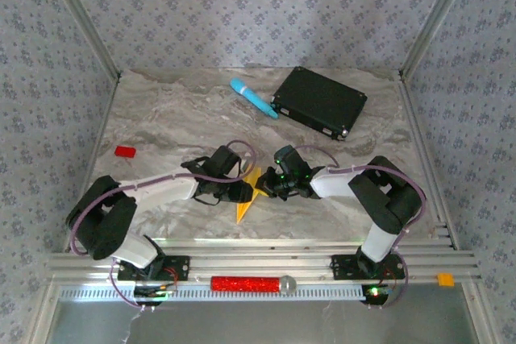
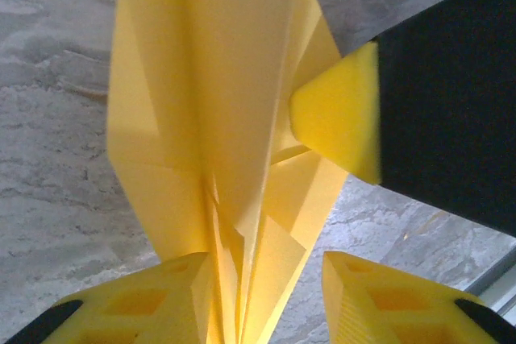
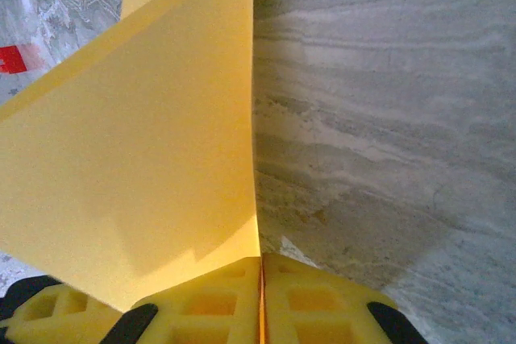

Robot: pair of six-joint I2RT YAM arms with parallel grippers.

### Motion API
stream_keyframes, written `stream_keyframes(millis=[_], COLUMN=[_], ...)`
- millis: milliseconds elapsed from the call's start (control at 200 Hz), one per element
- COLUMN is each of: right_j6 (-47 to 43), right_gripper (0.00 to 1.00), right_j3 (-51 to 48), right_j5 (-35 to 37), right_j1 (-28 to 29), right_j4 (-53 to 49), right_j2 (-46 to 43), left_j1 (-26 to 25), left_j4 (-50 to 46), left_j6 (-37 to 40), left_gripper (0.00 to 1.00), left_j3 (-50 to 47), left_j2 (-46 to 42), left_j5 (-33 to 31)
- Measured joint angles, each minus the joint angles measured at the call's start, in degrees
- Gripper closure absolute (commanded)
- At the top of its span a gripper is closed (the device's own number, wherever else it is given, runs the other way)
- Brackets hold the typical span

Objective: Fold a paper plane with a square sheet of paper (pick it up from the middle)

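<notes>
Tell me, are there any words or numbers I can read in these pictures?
There are no words or numbers to read.
The yellow paper is plain.
The black box, the blue tube and the little red block show no letters.
The red bar on the front rail is too small and blurred to tell.
The wallpaper has a pattern on it, not writing.
</notes>
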Motion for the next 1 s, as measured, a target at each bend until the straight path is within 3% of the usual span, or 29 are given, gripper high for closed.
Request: stream_keyframes(millis=[625,999], right_j6=[0.1,0.2], right_gripper=[0.9,0.9], right_j3=[0.0,-0.4], right_j5=[0.0,0.0], right_j1=[0.0,0.0], right_j4=[0.0,0.0], right_j2=[0.0,-0.2], left_j1=[-0.7,-1.4], left_j4=[0.0,-1.0], left_j6=[0.5,1.5], left_gripper=[0.6,0.81], left_j3=[0.0,2.1], left_j2=[2.8,4.7], left_j5=[0.0,-1.2])
